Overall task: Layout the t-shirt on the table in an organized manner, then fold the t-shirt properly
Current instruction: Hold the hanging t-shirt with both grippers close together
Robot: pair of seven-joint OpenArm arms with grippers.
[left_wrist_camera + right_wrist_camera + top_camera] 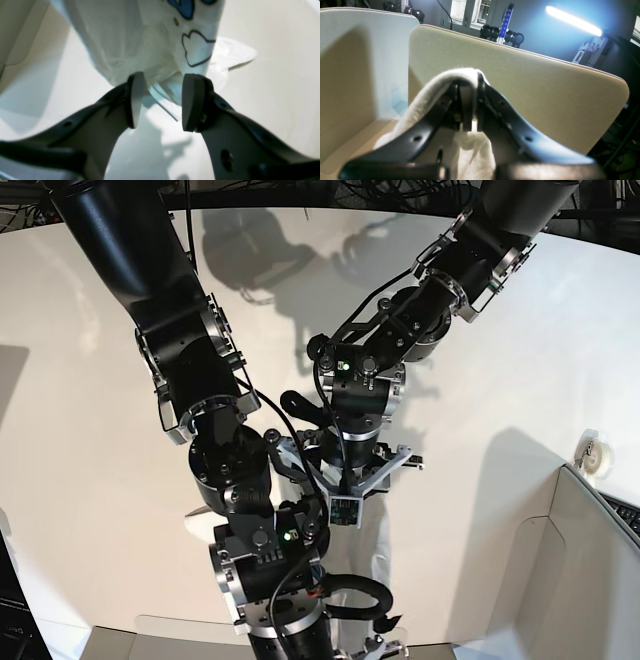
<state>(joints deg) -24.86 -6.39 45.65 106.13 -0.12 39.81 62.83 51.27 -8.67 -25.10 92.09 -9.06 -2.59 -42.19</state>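
— Closest to my left wrist camera are my own two dark pads (136, 100), standing well apart with nothing between them.

— And your left gripper (160, 101) itself, how does it sit?

— It points down at the t-shirt (150, 45), tips just beside the hanging bunch of white cloth, near the cloud outline of the print. Below the shirt lies the table (275, 100), with part of the cloth resting on it.

— Your other arm?

— My right gripper (470, 100) is raised above the table, jaws pressed together on a fold of the t-shirt, which drapes over the fingertips and hangs beneath.

— From the base view?

— Both arms reach inward and meet over the table's (90, 480) middle, only the left wrist bent down, the shirt mostly hidden behind them.
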